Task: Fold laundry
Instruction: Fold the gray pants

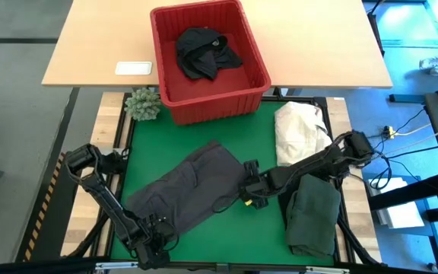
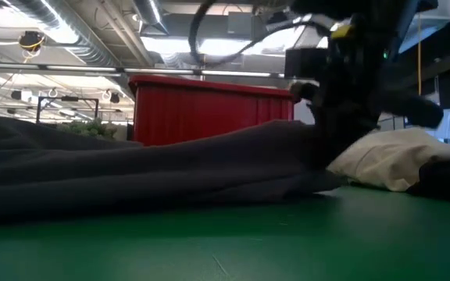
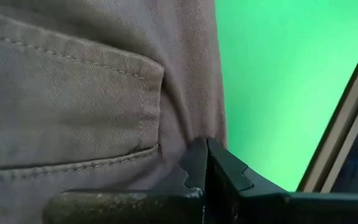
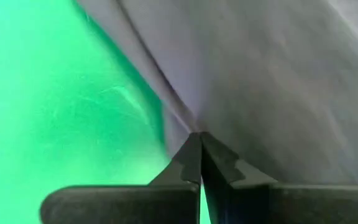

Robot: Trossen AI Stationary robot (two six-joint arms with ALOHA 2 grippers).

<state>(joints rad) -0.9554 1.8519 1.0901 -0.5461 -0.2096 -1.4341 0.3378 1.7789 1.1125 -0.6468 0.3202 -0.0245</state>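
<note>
A dark grey garment [image 1: 188, 186] — trousers, going by the stitched pocket in the left wrist view — lies spread slantwise across the green mat [image 1: 226, 133] on the bench. The left tool [image 1: 156, 228] sits at the garment's near-left edge with its fingers pressed together on the hem; the left wrist view shows the grey cloth [image 3: 92, 93] running right into the closed tips. The right tool [image 1: 251, 190] is at the garment's right edge, near the middle of the mat, its fingers likewise together and pinching a fold of the same cloth [image 4: 260, 74].

To the right of it, a folded dark green garment [image 1: 314, 213] rests at the mat's near-right corner, partly under the right arm. Beyond that lies a cream-white cloth heap [image 1: 299, 129]. A red plastic basket [image 1: 207, 91] stands at the far edge of the mat, straddling onto the pale wooden table behind, with 1 black garment [image 1: 204, 52] crumpled inside. A small green plant [image 1: 143, 104] stands just left of the basket, and a white card [image 1: 133, 68] — possibly a label — lies on the wooden table.
</note>
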